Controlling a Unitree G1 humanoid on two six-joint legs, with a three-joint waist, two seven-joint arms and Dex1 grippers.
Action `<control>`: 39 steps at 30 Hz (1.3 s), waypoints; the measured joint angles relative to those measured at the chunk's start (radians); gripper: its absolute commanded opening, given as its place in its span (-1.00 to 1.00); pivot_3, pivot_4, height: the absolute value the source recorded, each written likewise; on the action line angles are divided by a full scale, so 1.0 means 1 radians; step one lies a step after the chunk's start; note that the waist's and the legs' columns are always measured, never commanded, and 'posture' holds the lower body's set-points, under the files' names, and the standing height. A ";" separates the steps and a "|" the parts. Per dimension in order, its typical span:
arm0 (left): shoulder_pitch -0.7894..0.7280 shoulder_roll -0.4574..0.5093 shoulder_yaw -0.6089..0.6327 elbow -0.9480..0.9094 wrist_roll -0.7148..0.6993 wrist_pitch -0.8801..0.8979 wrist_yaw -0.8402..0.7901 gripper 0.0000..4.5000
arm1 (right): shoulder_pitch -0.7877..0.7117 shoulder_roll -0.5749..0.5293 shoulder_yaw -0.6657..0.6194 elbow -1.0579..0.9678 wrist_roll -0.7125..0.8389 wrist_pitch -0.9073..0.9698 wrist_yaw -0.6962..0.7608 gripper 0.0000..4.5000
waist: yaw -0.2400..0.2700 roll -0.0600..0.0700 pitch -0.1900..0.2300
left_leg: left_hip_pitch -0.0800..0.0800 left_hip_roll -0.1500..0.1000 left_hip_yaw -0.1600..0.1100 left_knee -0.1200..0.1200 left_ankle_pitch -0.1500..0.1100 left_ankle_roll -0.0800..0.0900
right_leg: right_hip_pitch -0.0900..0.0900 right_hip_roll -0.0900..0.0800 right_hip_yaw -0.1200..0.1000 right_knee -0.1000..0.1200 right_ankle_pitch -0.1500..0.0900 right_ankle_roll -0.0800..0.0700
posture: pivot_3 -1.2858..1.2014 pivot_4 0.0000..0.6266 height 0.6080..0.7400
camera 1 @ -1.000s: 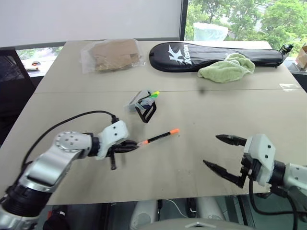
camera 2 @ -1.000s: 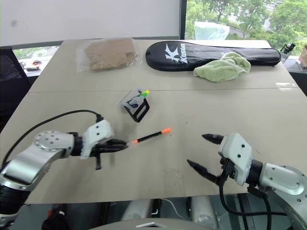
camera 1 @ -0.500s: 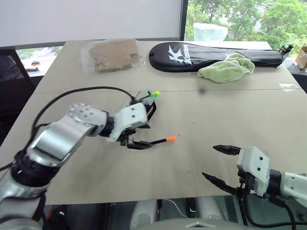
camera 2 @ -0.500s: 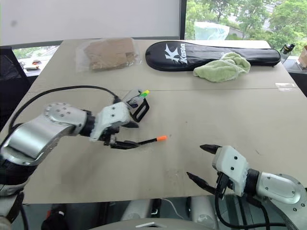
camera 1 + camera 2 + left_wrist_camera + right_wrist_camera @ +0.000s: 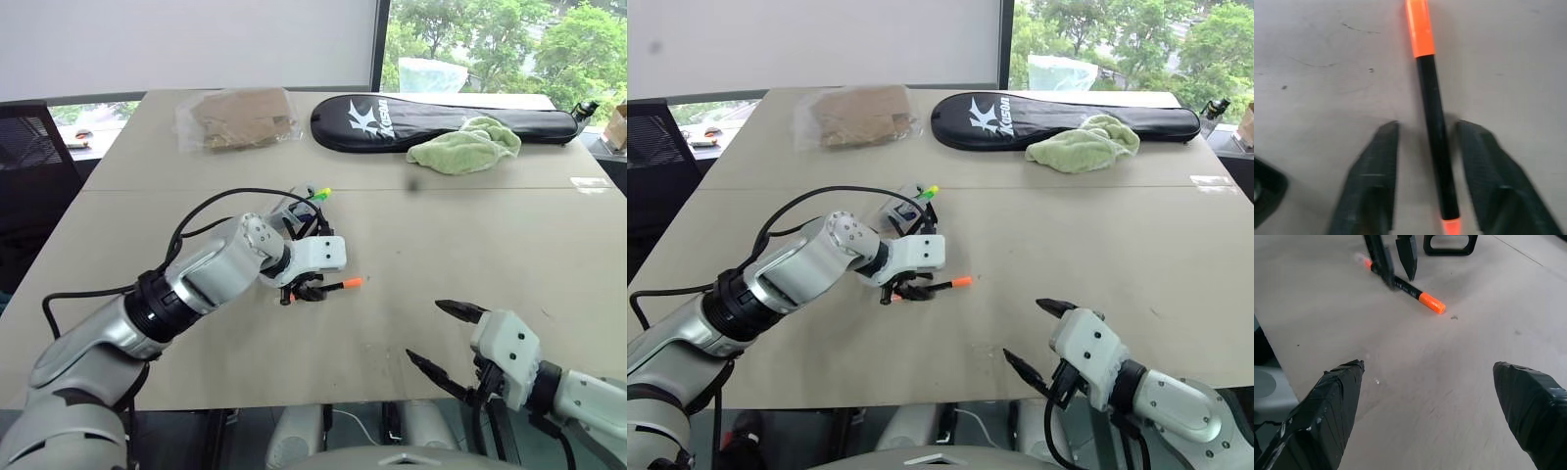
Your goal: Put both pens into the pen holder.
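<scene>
Your left gripper [image 5: 1427, 142] has swung over from the near-left and now straddles the orange-capped pen [image 5: 1432, 122] flat on the table [image 5: 470, 235], fingers apart, not yet clamped. Pen holder [image 5: 294, 211] just beyond it. Right gripper [image 5: 1435, 396] idle, wide open.

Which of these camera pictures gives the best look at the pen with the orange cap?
The left wrist view: the orange-capped pen lies on the table, close up between the left end effector's fingers. The right wrist view shows it farther off; both eye views show it small, partly hidden.
</scene>
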 measured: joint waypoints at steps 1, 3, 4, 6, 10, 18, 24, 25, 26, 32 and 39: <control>-0.001 -0.004 0.002 0.008 0.004 -0.003 -0.005 -0.93 | 0.001 0.000 0.002 0.000 -0.002 -0.003 -0.007 1.00 | -0.003 0.002 -0.002 | 0.000 0.000 0.000 0.000 0.000 0.000 | 0.000 0.000 0.000 0.000 0.000 0.000 | 0.03 -0.52 1.00; 0.004 -0.018 0.019 0.021 0.008 -0.012 -0.019 -0.93 | 0.002 0.000 0.004 0.000 -0.003 -0.010 -0.017 1.00 | -0.004 0.004 -0.004 | 0.000 0.000 0.001 0.000 0.000 0.000 | 0.000 0.000 0.001 0.000 0.000 0.000 | 0.03 -0.52 1.00; 0.021 -0.035 0.055 0.030 -0.008 -0.010 -0.022 -0.93 | 0.001 0.000 0.009 0.000 -0.003 -0.010 -0.023 1.00 | -0.004 0.006 -0.004 | 0.000 0.000 0.001 0.000 0.000 0.001 | 0.000 0.000 0.001 0.000 0.000 0.000 | 0.03 -0.52 1.00; 0.055 -0.081 0.135 0.052 -0.073 0.023 -0.027 -0.93 | -0.001 0.000 0.009 0.000 -0.003 -0.010 -0.030 1.00 | -0.001 0.005 -0.003 | -0.002 0.000 0.000 0.000 0.000 0.001 | -0.001 0.000 0.000 0.000 0.000 0.000 | 0.03 -0.52 1.00; 0.074 -0.295 0.406 0.037 -0.321 0.105 -0.018 -0.93 | -0.019 -0.001 0.009 0.000 0.003 -0.005 -0.030 1.00 | 0.003 0.001 0.000 | -0.016 0.000 -0.004 0.008 -0.002 0.003 | -0.009 0.000 -0.003 0.000 0.000 0.001 | 0.03 -0.52 1.00; 0.008 -0.477 0.789 -0.050 -0.523 0.065 0.224 -0.93 | -0.147 0.106 -0.041 0.041 0.092 -0.011 -0.020 1.00 | -0.011 0.000 0.001 | -0.012 0.000 -0.003 0.006 -0.002 0.003 | -0.007 0.002 -0.001 0.000 0.000 0.001 | 0.03 -0.52 1.00; 0.202 -0.403 0.740 -0.043 -0.257 -0.477 0.290 -0.93 | -0.237 0.145 -0.090 0.084 0.185 -0.005 -0.022 1.00 | -0.007 0.000 0.002 | -0.010 0.000 -0.001 0.005 -0.002 0.003 | -0.005 0.001 0.000 0.000 0.002 -0.003 | 0.03 -0.52 1.00; 0.206 -0.401 0.741 -0.041 -0.249 -0.496 0.292 -0.93 | -0.239 0.144 -0.090 0.085 0.186 -0.005 -0.022 1.00 | -0.006 0.000 0.002 | -0.010 0.000 -0.001 0.005 -0.002 0.003 | -0.005 0.000 0.000 0.000 0.002 -0.003 | 0.03 -0.52 1.00; 0.219 -0.392 0.739 -0.024 -0.210 -0.594 0.299 -0.93 | -0.248 0.137 -0.090 0.090 0.192 -0.002 -0.016 1.00 | -0.004 0.000 0.002 | -0.010 0.000 -0.001 0.005 -0.002 0.003 | -0.005 0.000 0.000 0.000 0.002 -0.003 | 0.03 -0.52 1.00; 0.315 -0.369 0.698 0.081 0.011 -1.079 0.383 -0.93 | -0.340 0.101 -0.093 0.129 0.223 0.019 0.012 1.00 | -0.005 0.000 0.002 | -0.011 -0.001 0.001 0.005 -0.003 0.004 | -0.005 -0.002 0.000 -0.001 0.003 -0.003 | 0.03 -0.52 1.00; 0.386 -0.366 0.674 0.144 0.142 -1.241 0.502 -0.93 | -0.397 0.097 -0.142 0.141 0.276 0.036 0.003 1.00 | -0.007 0.000 0.002 | -0.011 -0.001 0.000 0.005 -0.003 0.004 | -0.005 -0.002 -0.001 -0.001 0.003 -0.003 | 0.03 -0.52 1.00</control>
